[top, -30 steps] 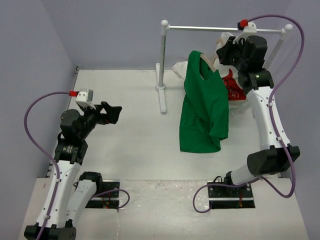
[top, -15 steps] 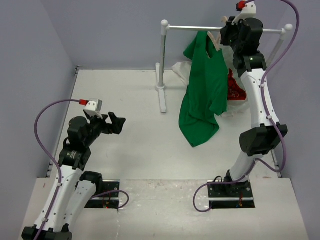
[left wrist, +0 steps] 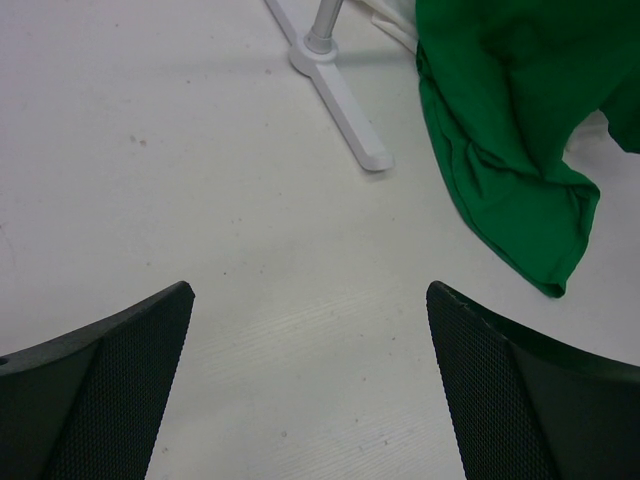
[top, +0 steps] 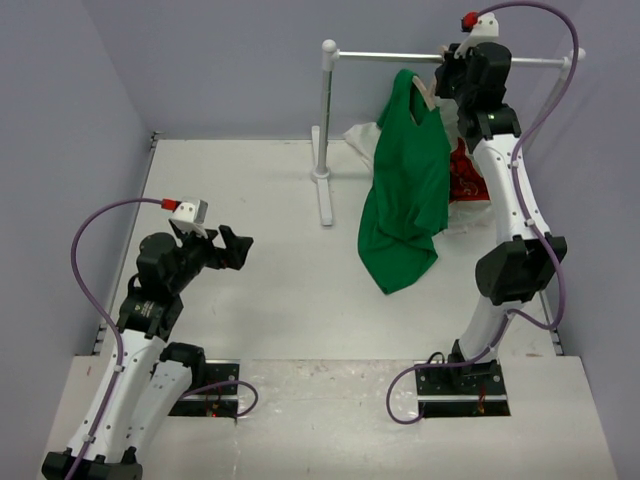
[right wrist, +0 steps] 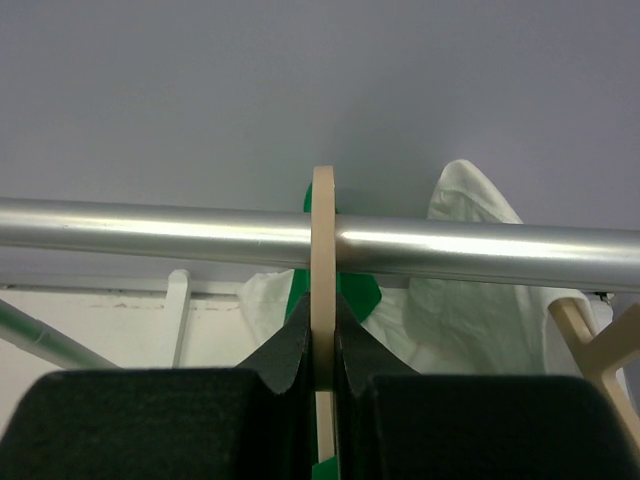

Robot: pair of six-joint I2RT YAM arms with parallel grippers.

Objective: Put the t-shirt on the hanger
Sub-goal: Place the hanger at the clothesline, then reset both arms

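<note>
My right gripper [right wrist: 322, 345] is clamped on the hanger [right wrist: 322, 215], fingers pressed to either side of the thin wood just below the rail [right wrist: 150, 225]. From the wrist I see the hanger edge-on: its flat plane runs square across the rail, and the hook rises straight up out of the fingers, crosses the bar and tops out just above it. I cannot tell whether the hook's tip already reaches over the far side. That is what the next move depends on, I think: the hook has to drop onto the bar before I let go.

The t-shirt [top: 410, 180] hangs below the rail from the hanger, plain green, bunched and uneven, one side drooping lower. Its bottom fold seems to rest on the table near the rack's foot [left wrist: 340, 100]. Behind it, under the rail's right end, is a white shirt [top: 468, 175] with red on it.

My left gripper [left wrist: 310, 300] is spread wide, empty and well away from the rail, so the right arm is the one for this.
</note>
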